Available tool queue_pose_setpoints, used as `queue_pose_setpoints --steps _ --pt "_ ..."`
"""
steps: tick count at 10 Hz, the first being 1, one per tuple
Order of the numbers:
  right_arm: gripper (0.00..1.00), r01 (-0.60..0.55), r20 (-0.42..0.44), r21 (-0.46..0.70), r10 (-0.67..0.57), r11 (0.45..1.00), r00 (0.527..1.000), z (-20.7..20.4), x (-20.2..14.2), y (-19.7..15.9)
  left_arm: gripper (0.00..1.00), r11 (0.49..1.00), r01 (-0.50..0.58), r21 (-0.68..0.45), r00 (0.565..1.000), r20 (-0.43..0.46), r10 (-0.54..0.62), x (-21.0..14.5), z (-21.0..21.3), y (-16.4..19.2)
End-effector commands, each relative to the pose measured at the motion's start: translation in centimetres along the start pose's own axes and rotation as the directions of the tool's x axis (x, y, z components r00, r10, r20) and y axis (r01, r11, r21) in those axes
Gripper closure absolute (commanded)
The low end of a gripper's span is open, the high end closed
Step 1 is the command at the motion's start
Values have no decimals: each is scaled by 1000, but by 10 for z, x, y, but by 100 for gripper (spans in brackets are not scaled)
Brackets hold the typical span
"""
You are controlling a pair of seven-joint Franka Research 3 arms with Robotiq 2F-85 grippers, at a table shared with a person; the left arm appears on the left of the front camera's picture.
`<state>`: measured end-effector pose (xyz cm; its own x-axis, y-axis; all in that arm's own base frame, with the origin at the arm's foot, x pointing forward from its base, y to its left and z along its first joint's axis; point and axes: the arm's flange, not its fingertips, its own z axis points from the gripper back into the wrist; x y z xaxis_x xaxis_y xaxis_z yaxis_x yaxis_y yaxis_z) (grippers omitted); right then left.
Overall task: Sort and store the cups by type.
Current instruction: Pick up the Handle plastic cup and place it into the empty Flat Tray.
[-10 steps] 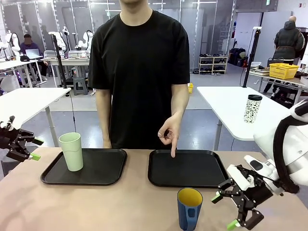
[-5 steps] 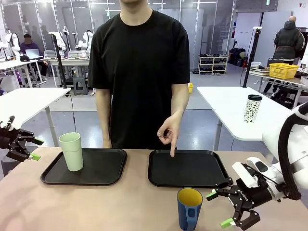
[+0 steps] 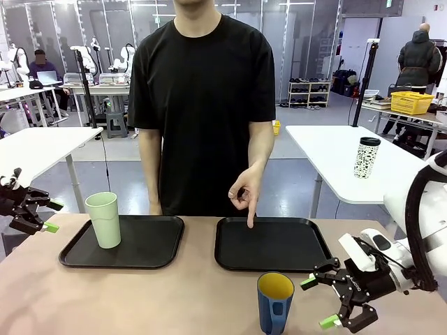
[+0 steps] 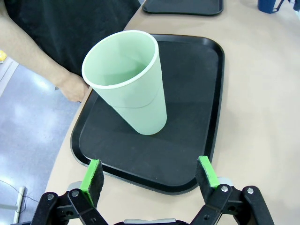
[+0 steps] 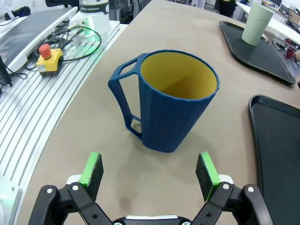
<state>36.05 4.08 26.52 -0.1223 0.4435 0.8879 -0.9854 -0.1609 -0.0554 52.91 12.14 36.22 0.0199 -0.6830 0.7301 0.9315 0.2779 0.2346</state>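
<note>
Side by side on table [image 3: 174, 293]: left tray [image 3: 150, 241], right tray [image 3: 279, 244]. Upright on left tray, toward left end: tumbler [image 3: 104, 219]. On table before right tray: mug [image 3: 274, 303]. Just right of mug: right gripper [image 3: 316, 303]. Left of left tray: left gripper [image 3: 53, 216]. Behind table: person [image 3: 202, 105], hand [image 3: 244, 194] pointing down into right tray.

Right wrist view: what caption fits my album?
Open right tool faces an upright blue mug with a yellow inside on the table.
</note>
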Motion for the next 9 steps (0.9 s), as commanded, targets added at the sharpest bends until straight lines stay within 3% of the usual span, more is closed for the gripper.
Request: queue_pose_setpoints --steps 1,3,5,9 --pt "0 -8 -3 9 8 1000 1000 0 0 1 0 1000 21 -5 1000 20 -21 -2 1 4" --pt "0 -1 0 1 1 1000 1000 0 0 0 0 1000 21 -5 1000 20 -21 -2 1 4" --pt "0 76 44 -54 -74 996 996 -9 2 -8 0 1000 21 -5 1000 20 -21 -2 1 4" --pt "0 98 61 -24 -97 995 993 -26 -2 -16 0 1000 21 -5 1000 20 -21 -2 1 4"
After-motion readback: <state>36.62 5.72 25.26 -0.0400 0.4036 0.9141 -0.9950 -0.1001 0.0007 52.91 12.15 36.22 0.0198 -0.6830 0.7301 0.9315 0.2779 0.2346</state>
